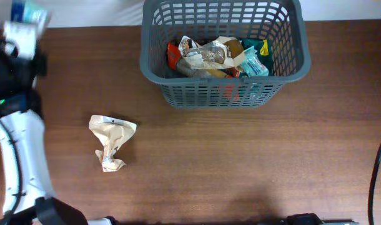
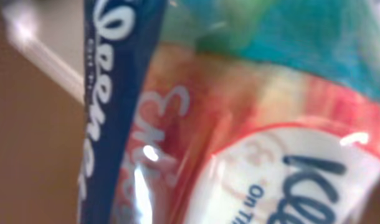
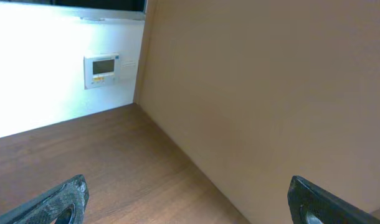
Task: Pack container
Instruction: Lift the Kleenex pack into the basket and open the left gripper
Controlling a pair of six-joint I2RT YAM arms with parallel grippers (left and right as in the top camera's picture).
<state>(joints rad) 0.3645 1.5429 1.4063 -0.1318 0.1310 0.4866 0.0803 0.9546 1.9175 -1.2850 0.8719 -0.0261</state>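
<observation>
Grey plastic basket (image 1: 197,92) sits well to the right of the left gripper (image 1: 19,47), about level with it across the table (image 1: 240,162), and already holds a heap of packets (image 1: 218,56). At the tip of the left arm a blue-and-white packet (image 2: 240,124) is up off the wood. In the left wrist view its printed film fills most of the frame, pressed close to the lens, so the jaws themselves are hidden. Since the packet hangs clear of the table, I judge them pinched on it. The right gripper (image 3: 187,214) has its fingers (image 3: 53,202) spread wide with nothing between them. Ahead of it are only bare wood and a wall (image 3: 271,93), and the basket is nowhere in its view.

The step in hand looks like the carry: one packet lifted, not yet over the basket. A crumpled beige wrapper (image 1: 112,142) lies loose on the wood, nearer the arm's base than the left jaws and a little to their right, so at least one more pick likely remains.

The next move calls for a swing rightward, high enough to clear the thick rim. The jaws should let go only once the packet hangs over the open middle rather than the near wall. With the wrist lens blocked, the overhead view is the better guide for lining up.
</observation>
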